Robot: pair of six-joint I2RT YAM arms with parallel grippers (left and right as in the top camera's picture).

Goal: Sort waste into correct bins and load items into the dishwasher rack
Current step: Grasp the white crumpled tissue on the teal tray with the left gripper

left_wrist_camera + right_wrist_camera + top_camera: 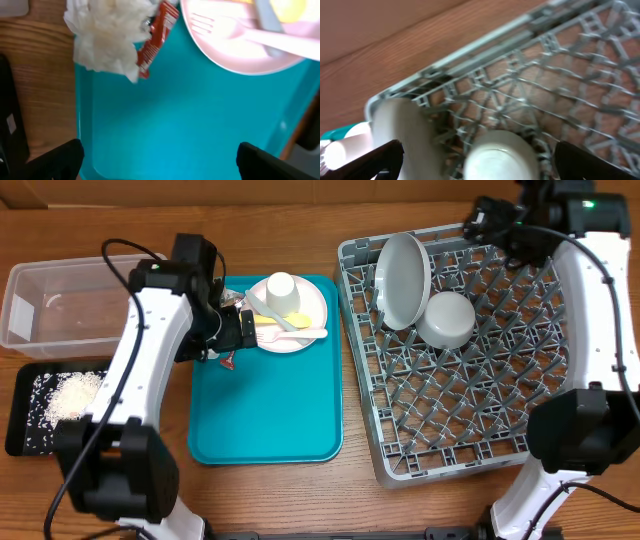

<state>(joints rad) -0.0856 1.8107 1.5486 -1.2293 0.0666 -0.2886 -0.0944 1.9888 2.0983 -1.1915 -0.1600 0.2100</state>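
My left gripper (243, 330) is open over the teal tray's far left corner; in the left wrist view its fingers (160, 162) are wide apart above bare tray. Just ahead of them lie the crumpled white napkin (107, 35) and the red sachet (157, 37) (230, 361). The pinkish plate (300, 308) (240, 52) holds a white cup (280, 287), a yellow spoon, a grey knife and a pale fork (305, 334). The grey rack (470, 395) holds the grey-white plate (405, 280) on edge and the overturned white bowl (446, 318). My right gripper (492, 222) (482, 160) is open above the rack's far edge.
The teal tray (265, 415) lies between the arms. The clear tub (60, 305) stands at the far left. The black tray (25, 395) in front of it holds white rice (72, 395). A wall runs along the back edge.
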